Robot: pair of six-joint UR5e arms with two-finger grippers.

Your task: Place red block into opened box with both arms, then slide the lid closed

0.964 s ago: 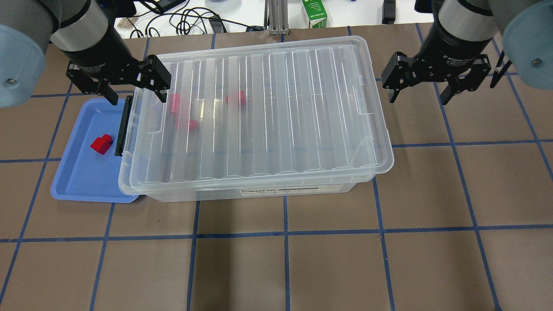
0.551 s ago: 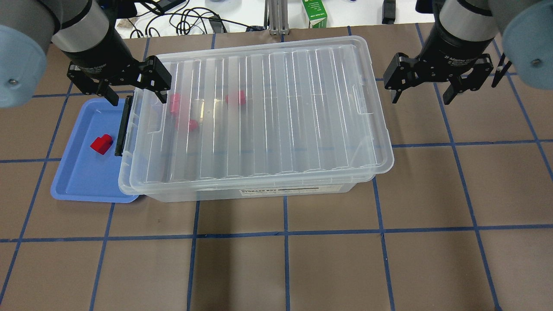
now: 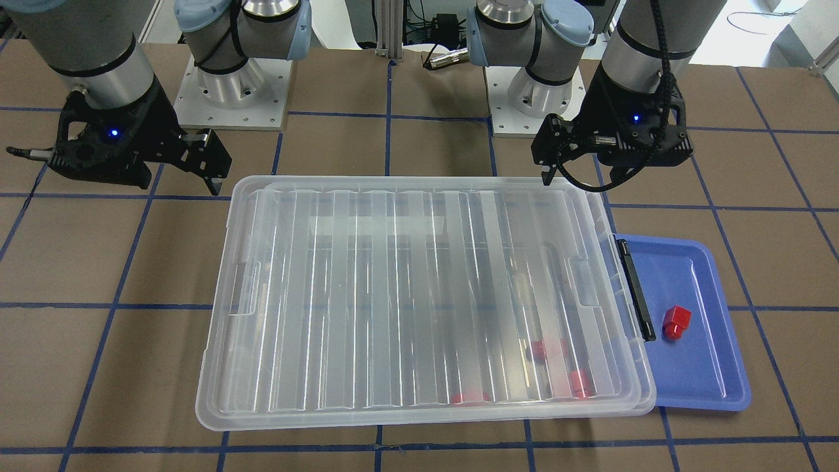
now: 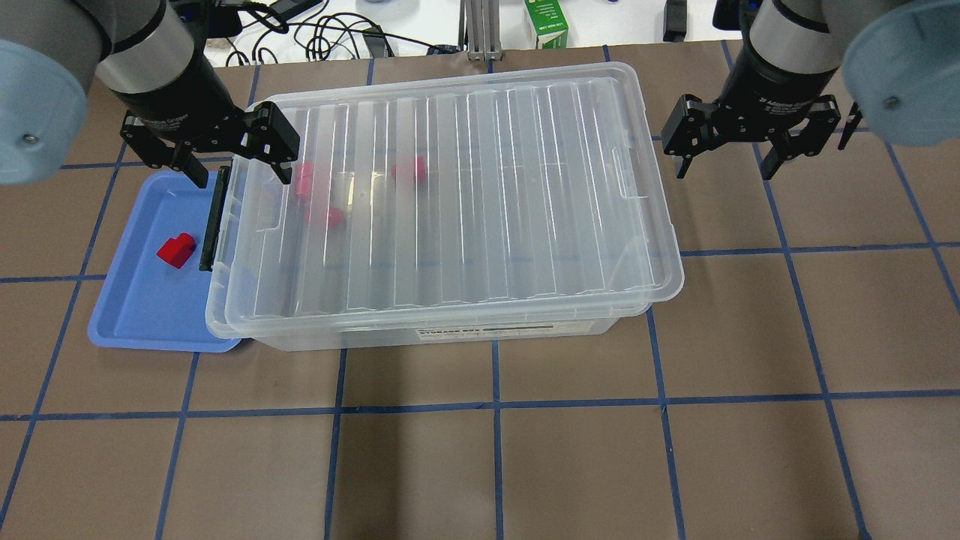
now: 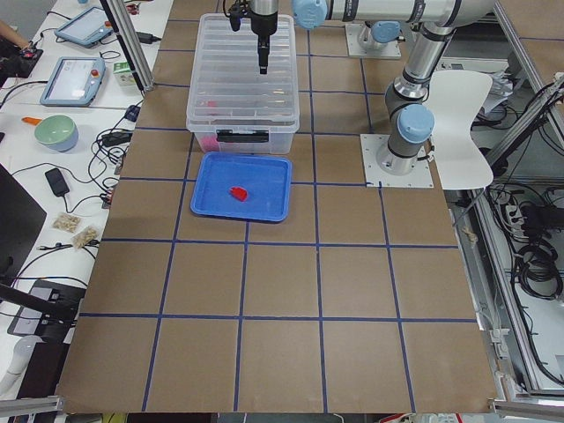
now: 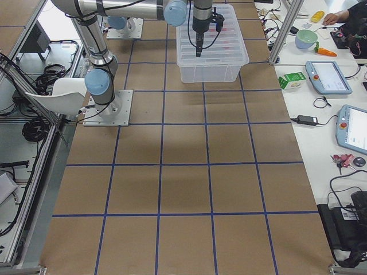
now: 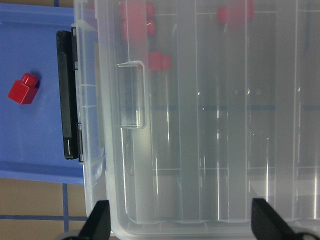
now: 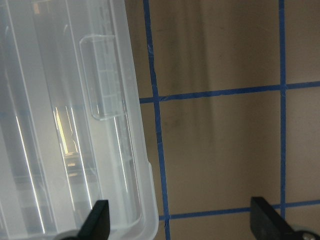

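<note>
One red block (image 4: 176, 250) lies loose in the blue tray (image 4: 142, 300), left of the box (image 4: 450, 335); it also shows in the left wrist view (image 7: 23, 89). The ribbed lid (image 4: 487, 187) covers nearly all of the box, sitting slightly askew. Three more red blocks (image 4: 304, 180) show blurred through it near the black bar (image 4: 214, 217). My left gripper (image 4: 240, 169) hangs open over the lid's left short end, its fingers straddling the corner. Past the lid's right end my right gripper (image 4: 724, 169) is open above bare table, holding nothing.
A green carton (image 4: 546, 26) and cables (image 4: 322, 34) lie beyond the table's far edge. The arm bases (image 3: 233, 98) stand behind the box. Side benches carry tablets (image 6: 330, 77) and a bowl (image 5: 55, 132).
The right arm has swung a little to the left and its gripper has drifted slightly away from the camera. The left gripper has barely shifted. Lid and blocks have not moved.
</note>
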